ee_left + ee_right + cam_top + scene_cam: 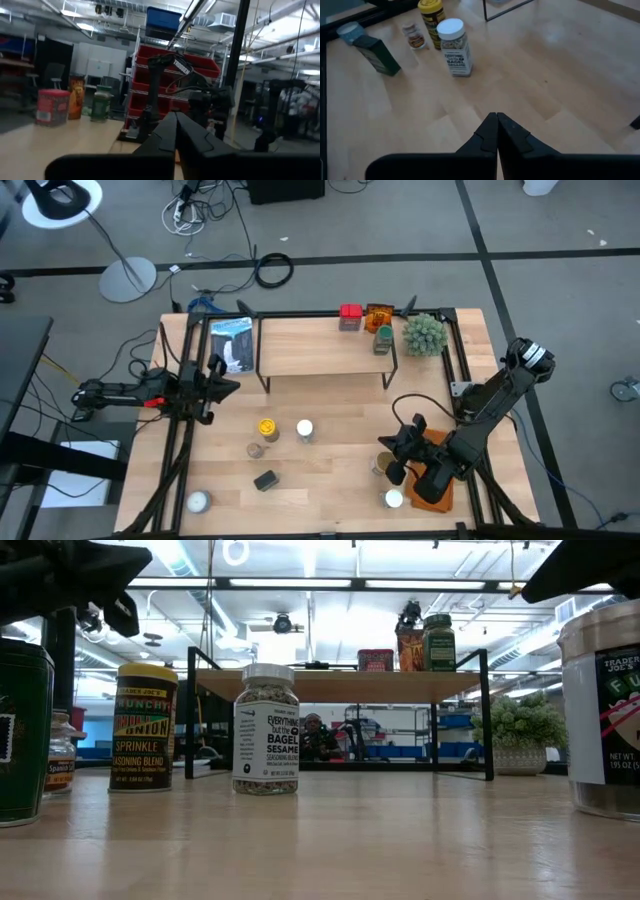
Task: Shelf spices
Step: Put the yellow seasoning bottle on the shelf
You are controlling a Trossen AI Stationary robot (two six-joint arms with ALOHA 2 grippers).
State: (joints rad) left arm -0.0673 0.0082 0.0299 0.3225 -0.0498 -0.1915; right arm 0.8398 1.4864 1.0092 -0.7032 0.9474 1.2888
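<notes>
Both grippers (175, 125) (496, 127) clenched empty; low and right wrist views read bagel jar (265, 730) label

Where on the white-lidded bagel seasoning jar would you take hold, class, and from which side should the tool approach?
Grip the white-lidded bagel seasoning jar around its straight body just under the lid. It stands upright on the table, a plain cylinder, so its opposite sides suit two fingers. Come from the open table on its right-arm side; the yellow-lidded jar stands close on the other side. The right tool, shut, looks best placed.

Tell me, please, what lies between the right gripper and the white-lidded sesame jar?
Nothing: in the right wrist view, bare tabletop runs from the shut right gripper to the white-lidded sesame jar.
</notes>
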